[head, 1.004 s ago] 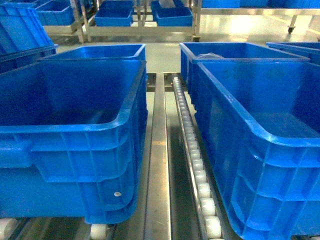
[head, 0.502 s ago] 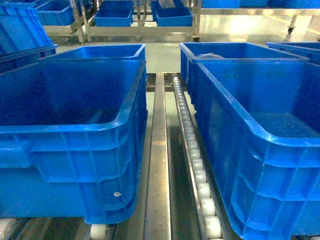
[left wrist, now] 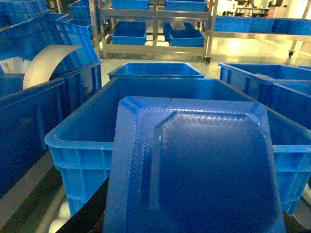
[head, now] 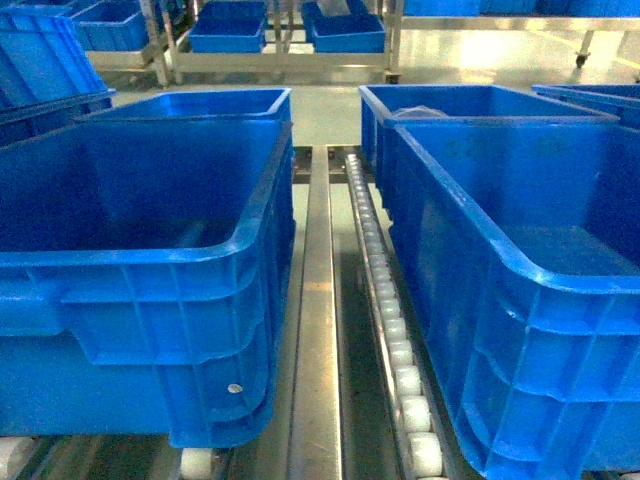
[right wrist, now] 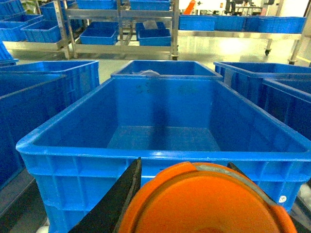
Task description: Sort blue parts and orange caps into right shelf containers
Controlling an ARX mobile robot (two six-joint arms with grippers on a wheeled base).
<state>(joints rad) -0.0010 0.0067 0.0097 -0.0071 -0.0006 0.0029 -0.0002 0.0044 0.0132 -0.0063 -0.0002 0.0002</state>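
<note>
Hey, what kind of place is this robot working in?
Likely a warehouse or factory sorting area: large blue crates sit on a roller conveyor rack, and metal shelving across the shiny floor holds more crates.

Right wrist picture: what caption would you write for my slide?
Black jaws hold an orange cap in front of an empty blue crate.

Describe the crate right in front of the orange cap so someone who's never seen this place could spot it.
Start at the steel roller rail running down the middle of the head view. The crate sits just right of it, nearest the robot, directly ahead of the orange cap held at the right claw. Unlike the crate behind it, which holds something pale, its floor looks bare.
</note>
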